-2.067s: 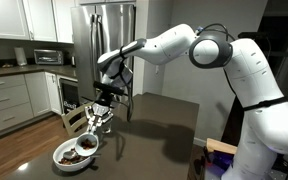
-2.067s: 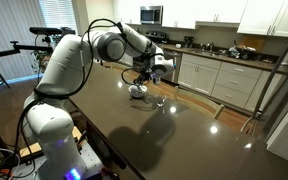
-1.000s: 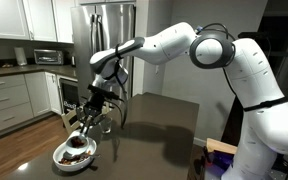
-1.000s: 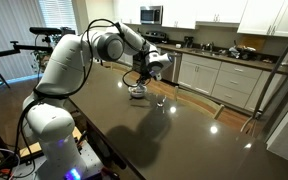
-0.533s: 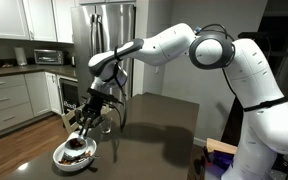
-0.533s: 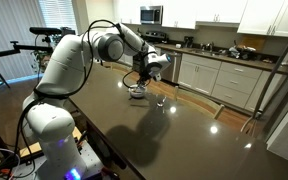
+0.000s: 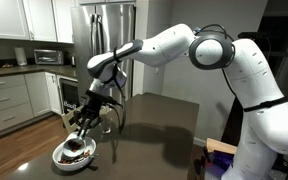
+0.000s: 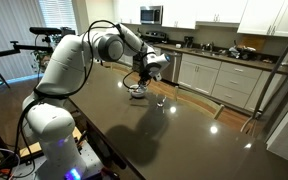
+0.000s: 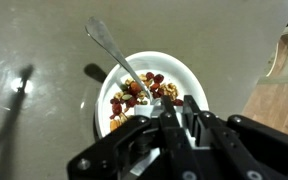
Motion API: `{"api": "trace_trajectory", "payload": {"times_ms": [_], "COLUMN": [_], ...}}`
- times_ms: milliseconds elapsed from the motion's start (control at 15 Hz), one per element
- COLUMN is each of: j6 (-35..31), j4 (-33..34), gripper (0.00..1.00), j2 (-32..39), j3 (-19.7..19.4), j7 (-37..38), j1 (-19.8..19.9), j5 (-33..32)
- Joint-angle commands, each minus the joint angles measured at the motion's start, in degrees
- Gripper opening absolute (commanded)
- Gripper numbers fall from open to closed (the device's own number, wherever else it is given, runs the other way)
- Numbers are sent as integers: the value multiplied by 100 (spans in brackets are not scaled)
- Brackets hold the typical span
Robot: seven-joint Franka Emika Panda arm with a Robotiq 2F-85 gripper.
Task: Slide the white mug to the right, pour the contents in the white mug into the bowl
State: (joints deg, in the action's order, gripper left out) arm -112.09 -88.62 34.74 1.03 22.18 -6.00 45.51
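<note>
The bowl [image 7: 72, 154] is wide and white and stands near the table's corner; it also shows in an exterior view [image 8: 137, 91]. In the wrist view the bowl [image 9: 187, 76] holds nuts and dried fruit [image 9: 139, 92] and a metal spoon [image 9: 108, 45]. My gripper [image 7: 82, 125] hangs just above the bowl, shut on the white mug [image 7: 83, 120], which is tipped over it. In the wrist view the gripper [image 9: 180, 106] hides most of the mug; only a white strip shows between the fingers. The gripper also shows in an exterior view [image 8: 141, 78].
A clear drinking glass [image 8: 162, 102] stands on the dark table [image 8: 174, 140] just beside the bowl. A wooden chair [image 9: 285, 50] stands on the wood floor past the table edge. Kitchen counters and a steel fridge [image 7: 104, 40] are behind.
The gripper with the mug has moved down and towards the bowl, and now hangs low over it. In the last half second it has hardly moved.
</note>
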Motion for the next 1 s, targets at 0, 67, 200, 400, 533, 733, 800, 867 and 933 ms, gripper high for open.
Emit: {"api": "trace_trajectory", "payload": {"times_ms": [0, 67, 200, 400, 533, 733, 800, 867, 933], "j6": [-476, -570, -721, -574, -574, -574, -574, -594, -659], "j4": [-269, -299, -346, -92, -92, -92, -92, -124, -190], "gripper": [7, 7, 7, 7, 16, 16, 16, 7, 7], "j2": [-281, -305, -338, -97, -83, -42, -41, -80, -145], "j3": [66, 83, 114, 202, 212, 212, 212, 204, 191], "j7": [-198, -214, -222, -31, -31, -31, -31, -34, -39], "j1": [-69, -81, -103, -29, -28, -25, -25, -28, -41], "j5": [-229, -284, -360, -396, -398, -398, -398, -406, -413]}}
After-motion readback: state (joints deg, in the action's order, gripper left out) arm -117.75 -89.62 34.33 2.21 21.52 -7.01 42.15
